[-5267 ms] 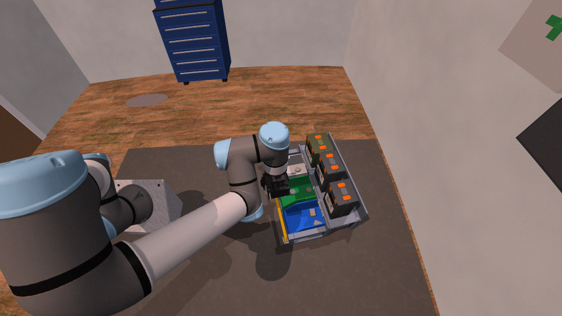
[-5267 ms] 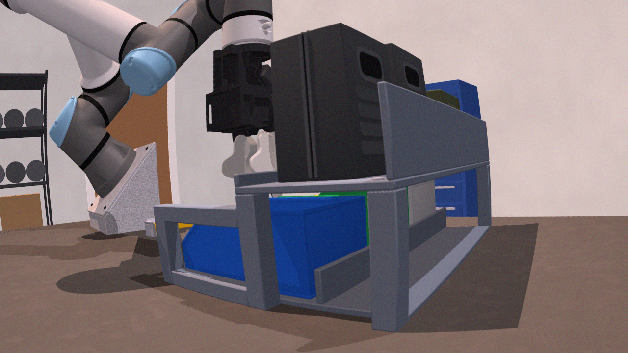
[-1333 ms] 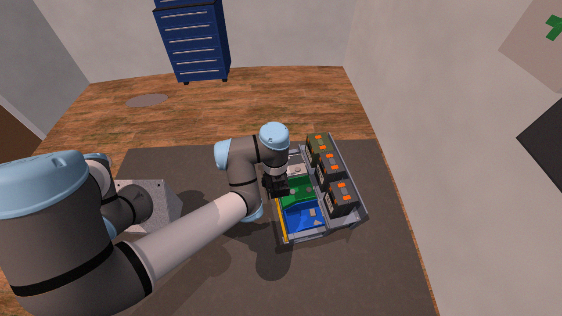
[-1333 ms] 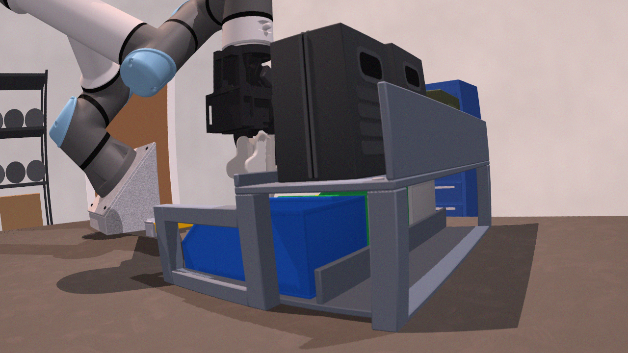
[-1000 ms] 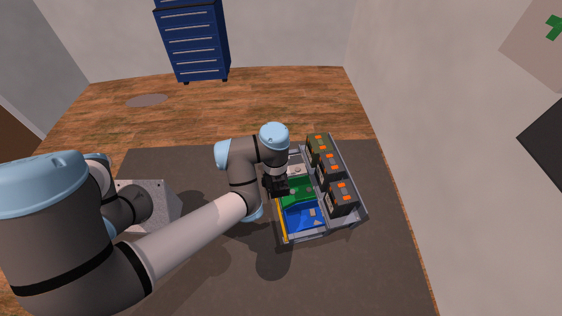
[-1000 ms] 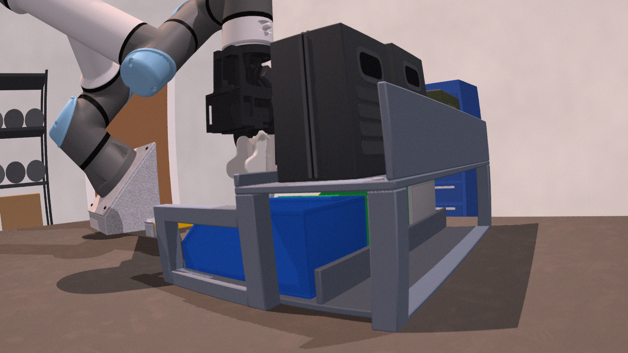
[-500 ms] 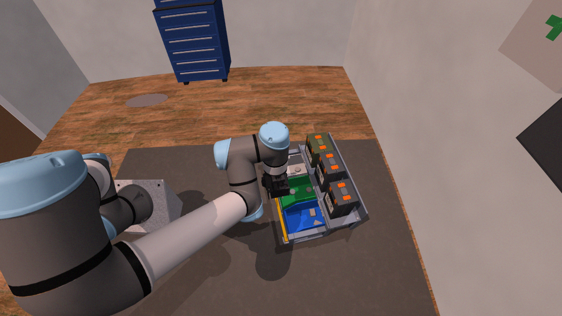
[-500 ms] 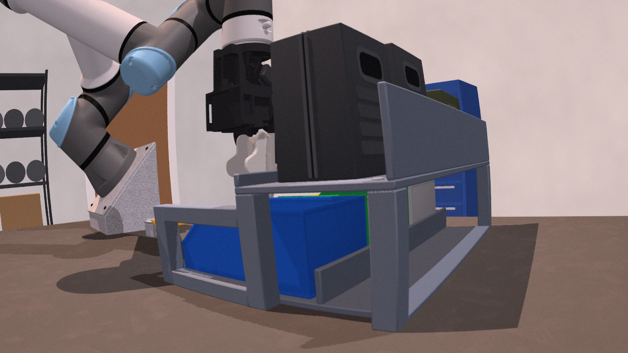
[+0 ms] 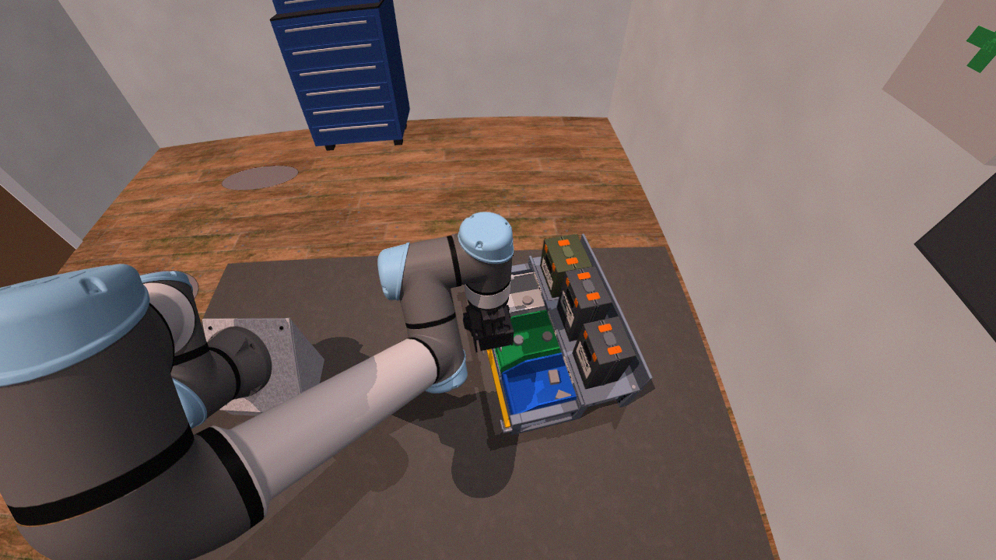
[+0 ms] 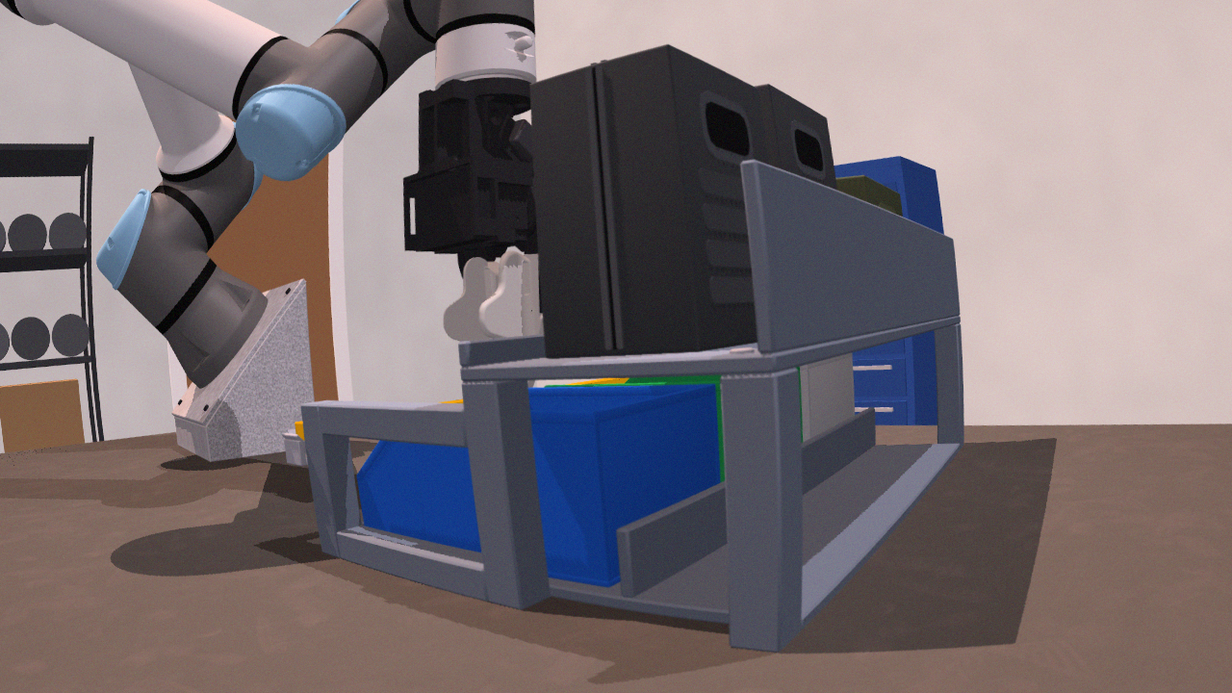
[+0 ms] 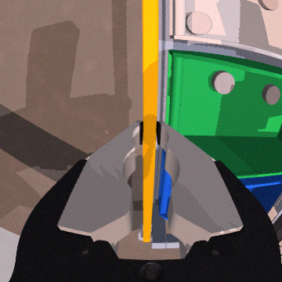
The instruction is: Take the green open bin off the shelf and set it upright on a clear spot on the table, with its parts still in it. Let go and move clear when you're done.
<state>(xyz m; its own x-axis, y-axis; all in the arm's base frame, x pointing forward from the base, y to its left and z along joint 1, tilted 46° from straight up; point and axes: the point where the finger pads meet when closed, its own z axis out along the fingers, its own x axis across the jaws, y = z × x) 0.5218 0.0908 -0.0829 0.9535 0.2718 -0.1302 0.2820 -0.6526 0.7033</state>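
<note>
Three open bins are seen side by side in the lower level of the grey shelf [image 9: 630, 379] on the worktop [image 9: 626, 473]: a pale grey bin [image 9: 527, 298] at the far end, the green bin [image 9: 536, 335] in the middle and a blue bin [image 9: 536, 393] nearest the shelf's open end. Two round parts [image 11: 223, 82] are visible on the green bin's floor in the wrist view. The green bin is shown upright, within the shelf, touching or just beside the blue bin.

Along the shelf's front edge a thin yellow strip [image 11: 150, 70] is seen, running beside the grey rail [image 11: 163, 59]. The gripper [image 11: 150, 133] is pointed downward at that front edge, just beside the green bin's front wall. Its fingers are drawn nearly together and are closed on the yellow strip, which passes straight through the narrow gap between them; a sliver of blue is also seen in that gap, beside the strip.

On the shelf's upper level three dark boxes [image 9: 605, 351] with orange tabs are lined up, two black and one olive. Behind the worktop a blue drawer cabinet [image 9: 341, 69] is seen on the wooden floor [image 9: 418, 180]
</note>
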